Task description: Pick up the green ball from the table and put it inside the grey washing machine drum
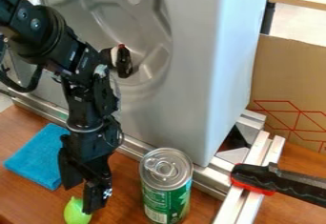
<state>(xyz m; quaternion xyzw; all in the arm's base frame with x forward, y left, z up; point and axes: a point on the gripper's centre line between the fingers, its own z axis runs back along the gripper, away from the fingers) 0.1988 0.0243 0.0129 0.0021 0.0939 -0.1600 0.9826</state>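
Lime green marked the small round fruit (77, 212), which lay at the gripper's (79, 200) tips, near the lower edge of the view. The gripper pointed down, its two fingers parted and nothing visible between them; the spread apparently left room for something about the fruit's width. One fingertip overlapped the fruit's edge, though contact could not be judged. Both were at the wooden table (124, 189), which bore the fruit's weight. Left of the gripper, the blue cloth (35, 156) lay flat, being too limp to stand. To the gripper's right, the can (167, 185) stood upright on its base, ring-pull up, probably its steadiest pose. Behind the gripper rose the grey metal box (185, 75), its lower edge along the metal frame (245, 199), which presumably supported it. Farther right, the black-and-red clamp (251, 176) lay across the frame, perhaps to secure it; beyond was the cardboard (286, 75).
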